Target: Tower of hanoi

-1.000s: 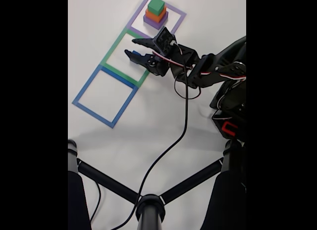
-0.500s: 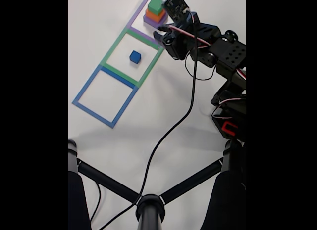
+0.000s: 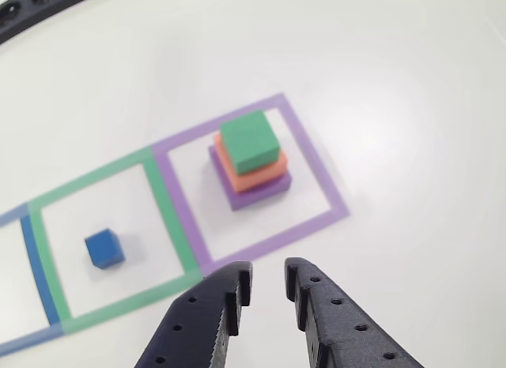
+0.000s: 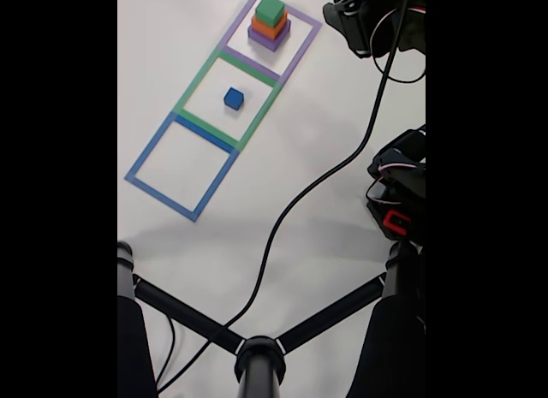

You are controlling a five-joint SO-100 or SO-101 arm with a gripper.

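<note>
I hold the claw (image 3: 268,282) narrow and empty near the purple square (image 3: 316,174); the green block (image 3: 250,141) tops its stack, the blue cube (image 3: 103,248) sits parked left.

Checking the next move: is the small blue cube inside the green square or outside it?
Inside. The small blue cube sits on the white surface within the green tape square, clear of its borders.

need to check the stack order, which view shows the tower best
The other view: the tower is large there, and you can read green on orange on purple inside the purple square, beyond the open fingers. The fixed view shows the tower small, near the top edge, with the layers harder to separate.
</note>
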